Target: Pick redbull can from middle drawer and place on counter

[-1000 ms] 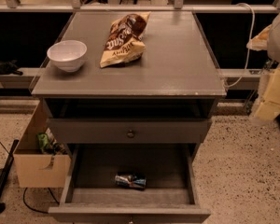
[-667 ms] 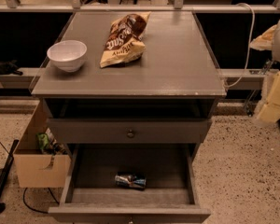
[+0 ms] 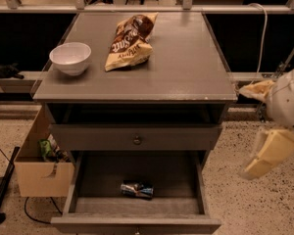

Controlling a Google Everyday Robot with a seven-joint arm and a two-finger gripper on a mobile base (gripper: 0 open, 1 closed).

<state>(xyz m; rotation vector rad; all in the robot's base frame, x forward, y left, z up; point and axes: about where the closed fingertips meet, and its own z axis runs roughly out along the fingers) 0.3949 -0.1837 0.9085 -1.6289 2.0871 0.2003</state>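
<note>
Since a second ago my arm has dropped lower along the right edge of the frame, and the claw [image 3: 258, 131] now hangs at mid-right, beside the cabinet and well apart from everything on it. It is fully open, and nothing shows in its hold.

Nothing of the task is done yet, as I judge it. The counter [image 3: 181, 62] fills the upper middle. Below it the middle drawer [image 3: 137, 223] stands pulled out at the bottom centre, so access is ready. The redbull can [image 3: 136, 189] lies on its side on the drawer floor. Reaching in, grasping, lifting and setting it down all remain.

The closed drawer [image 3: 136, 137] above overhangs part of the reach. A cardboard box [image 3: 41, 177] sits lower left. On the counter's upper left are a chip bag [image 3: 129, 43] and a white bowl [image 3: 70, 58].
</note>
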